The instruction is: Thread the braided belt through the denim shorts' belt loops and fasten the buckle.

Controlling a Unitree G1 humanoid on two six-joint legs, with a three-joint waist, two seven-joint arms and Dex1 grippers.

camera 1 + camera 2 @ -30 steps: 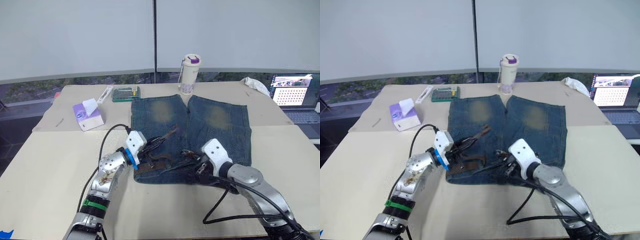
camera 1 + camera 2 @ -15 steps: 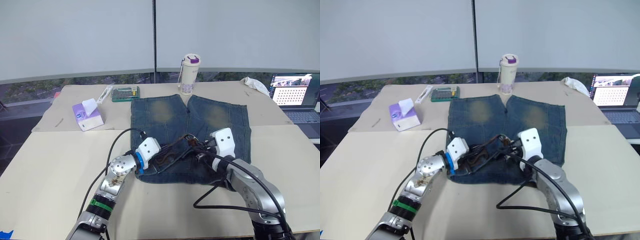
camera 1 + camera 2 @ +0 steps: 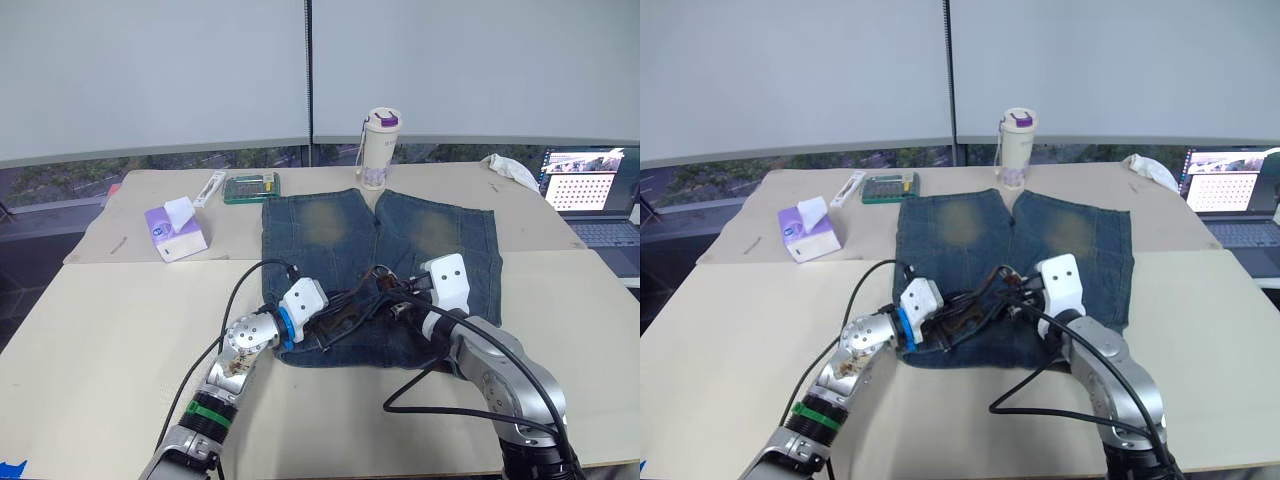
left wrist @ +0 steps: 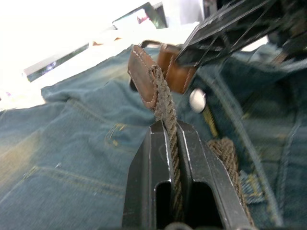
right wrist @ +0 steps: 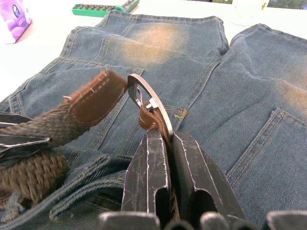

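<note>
1. Two grippers meet over the waistband of the blue denim shorts with faded tan patches (image 3: 400, 240), spread flat on the beige table (image 3: 90, 330).
2. Left gripper (image 4: 169, 132) clamps the dark brown braided belt (image 4: 165, 103) near its leather tip.
3. Right gripper (image 5: 165, 139) pinches the metal buckle (image 5: 146, 103).
4. Behind: one white tumbler (image 3: 379, 148), one purple tissue box (image 3: 174, 229), one green case (image 3: 251, 187), apparently a laptop (image 3: 590, 190).

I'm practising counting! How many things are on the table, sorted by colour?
Blue: 1, denim shorts
Brown: 1, braided belt
Purple: 1, tissue box
Green: 1, bit case
White: 3, bottle, cloth, tube
Total: 7
</note>
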